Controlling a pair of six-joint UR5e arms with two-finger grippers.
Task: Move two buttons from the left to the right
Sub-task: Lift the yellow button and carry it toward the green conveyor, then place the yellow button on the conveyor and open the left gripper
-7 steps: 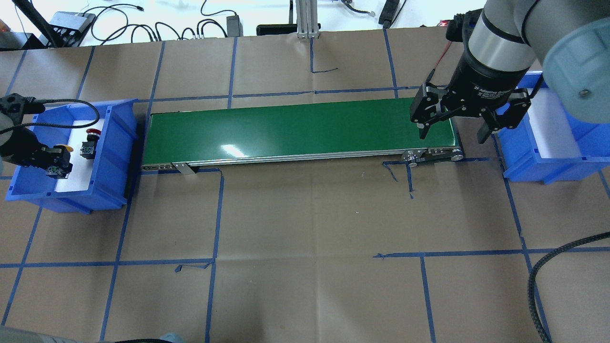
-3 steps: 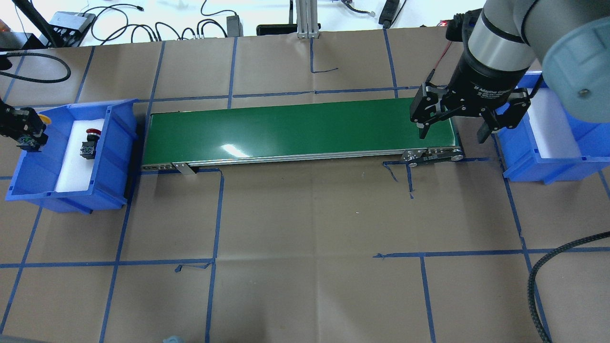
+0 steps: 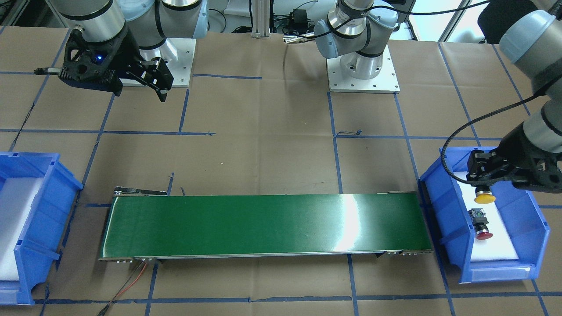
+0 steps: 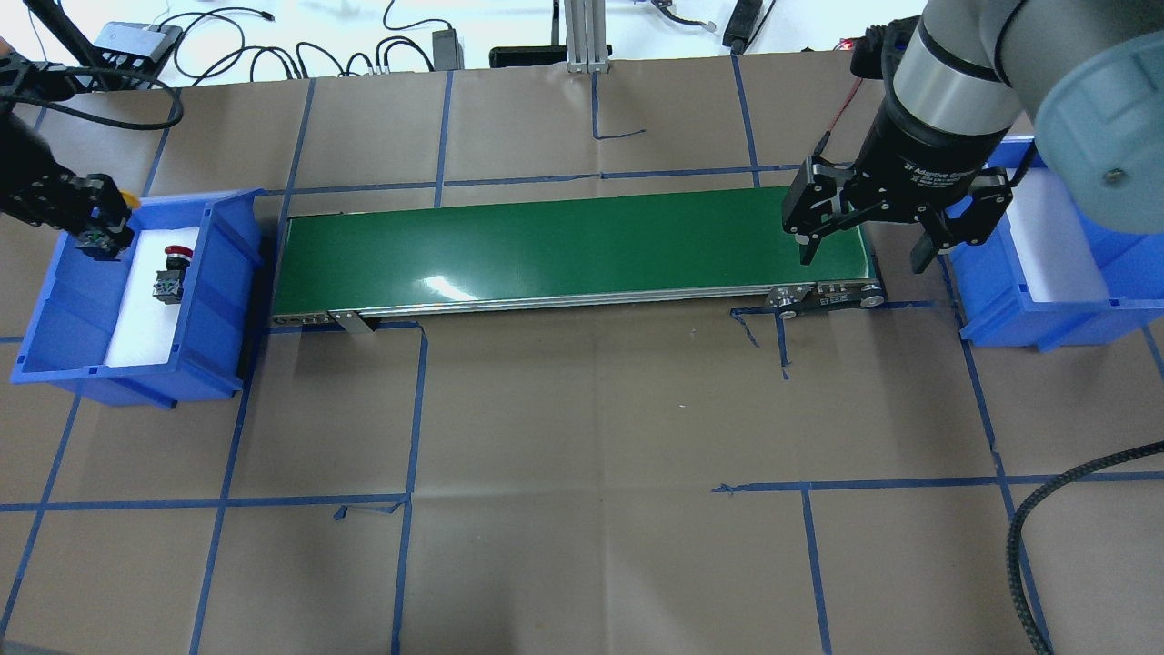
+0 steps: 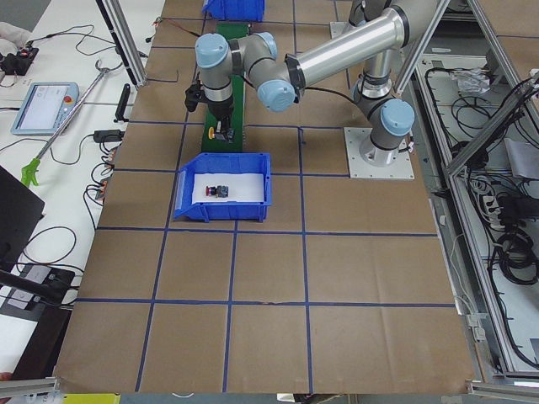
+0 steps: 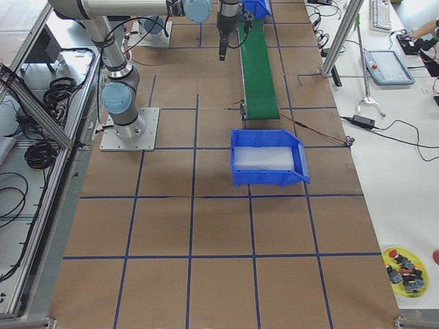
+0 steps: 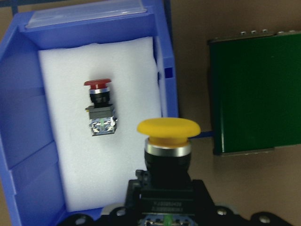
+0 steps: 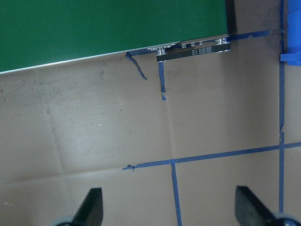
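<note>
Two buttons here, two blue bins, one green belt and two arms. The yellow button (image 7: 168, 134) is off the foam, pinched by its black block in the left gripper (image 3: 483, 177), whose fingers are closed in tight on it. Its mushroom cap sticks out past the fingertips, and the whole thing hangs in the air above the left bin (image 3: 439, 206). The red button (image 3: 481, 224) is on its own, lying on its side on the white foam pad (image 7: 122, 179) inside that same bin, below the gripper and not touching it. From the left wrist view its red cap points toward the bin's far wall, and the yellow cap sits nearer the belt-side wall than the red one does. The conveyor belt (image 4: 564, 246) runs between the two bins with nothing riding on it that I can see. At its other end the right gripper (image 4: 862, 262) hangs over the bare table next to the belt, just beside the right bin (image 4: 1000, 291), with its fingers (image 8: 91, 209) spread wide apart and nothing between them. The right bin shows only its white foam lining.
</note>
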